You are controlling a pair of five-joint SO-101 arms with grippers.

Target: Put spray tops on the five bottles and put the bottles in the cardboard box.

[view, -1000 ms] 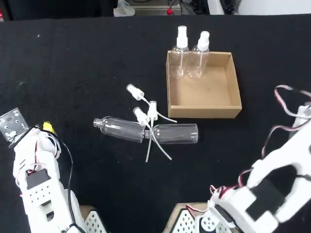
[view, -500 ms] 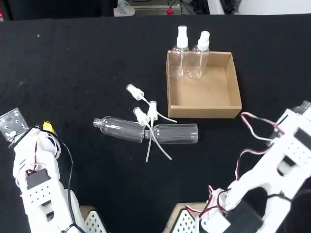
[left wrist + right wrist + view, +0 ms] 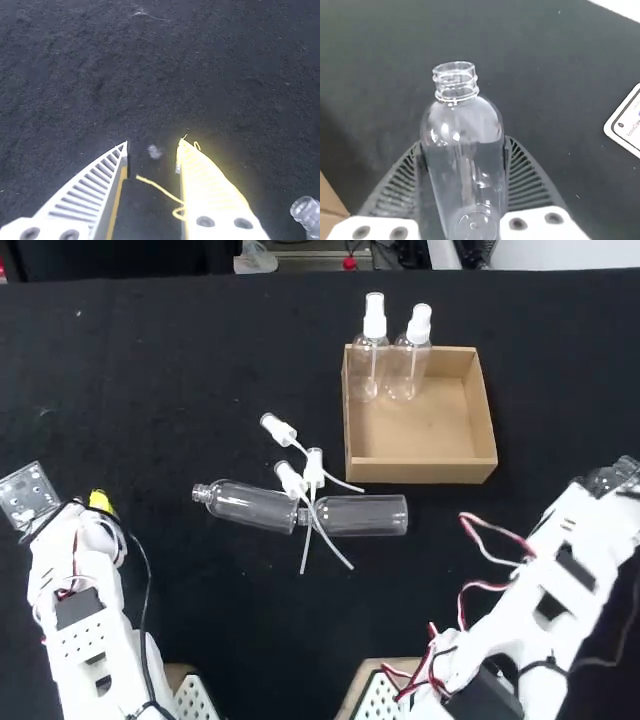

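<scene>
While the right gripper (image 3: 462, 144) clamps its ribbed jaws on a clear plastic bottle with a bare threaded neck (image 3: 460, 120), neck pointing away from the wrist, the high view puts that pair (image 3: 608, 480) out past the near right corner of the open brown cardboard box (image 3: 420, 472), over the black cloth table (image 3: 150, 360) (whether the bottle is clear of the cloth, I cannot tell).

Into the box now: a capped clear bottle (image 3: 366, 365) and a second capped bottle (image 3: 408, 368) stand upright side by side against the far wall, white sprayers on.

Mid-table, two uncapped bottles lie on their sides, end to end and touching: the longer-looking lying bottle (image 3: 245, 505) has its open mouth turned toward the left arm (image 3: 70, 580), and the other lying bottle (image 3: 365, 515) sits just in front of the box.

Three loose pieces here. One white spray top with a thin tube (image 3: 278, 429) lies a little behind them. Two more, an upright-looking spray top (image 3: 313, 468) and a tilted spray top (image 3: 290, 480), sit right at the join, their tubes crossing over the bottles.

Over at the near left, the left gripper (image 3: 152, 143) hangs low above bare cloth, jaws apart, nothing between them. A clear bottle mouth (image 3: 306, 210) sits nearby.
</scene>
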